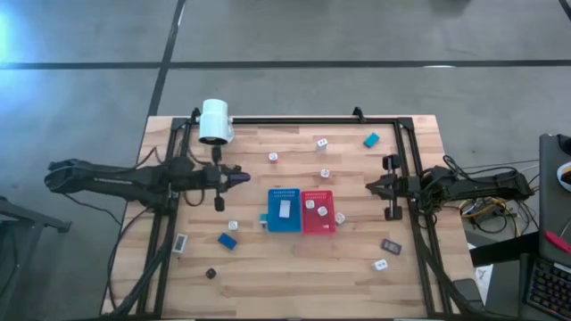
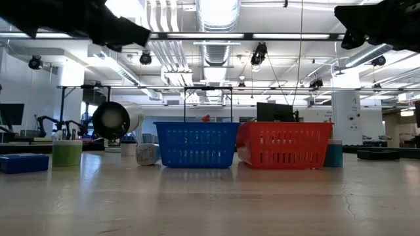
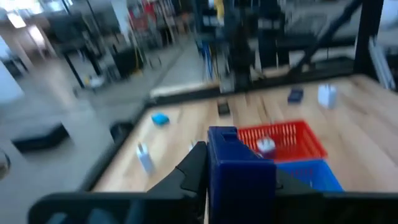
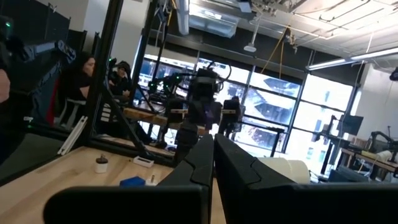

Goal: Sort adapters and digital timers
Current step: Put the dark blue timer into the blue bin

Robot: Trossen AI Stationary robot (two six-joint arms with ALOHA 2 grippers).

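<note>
My left gripper hangs above the bench, left of the blue basket, its fingers clamped on a dark blue digital timer. My right gripper waits at the right side, fingers pressed together and holding nothing. A white timer lies in the blue basket; a white adapter sits in the red basket beside it. More adapters and timers lie scattered across the bench.

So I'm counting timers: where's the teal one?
High view: the teal timer lies at the table's far right, near the frame corner, right of a white adapter.
</note>
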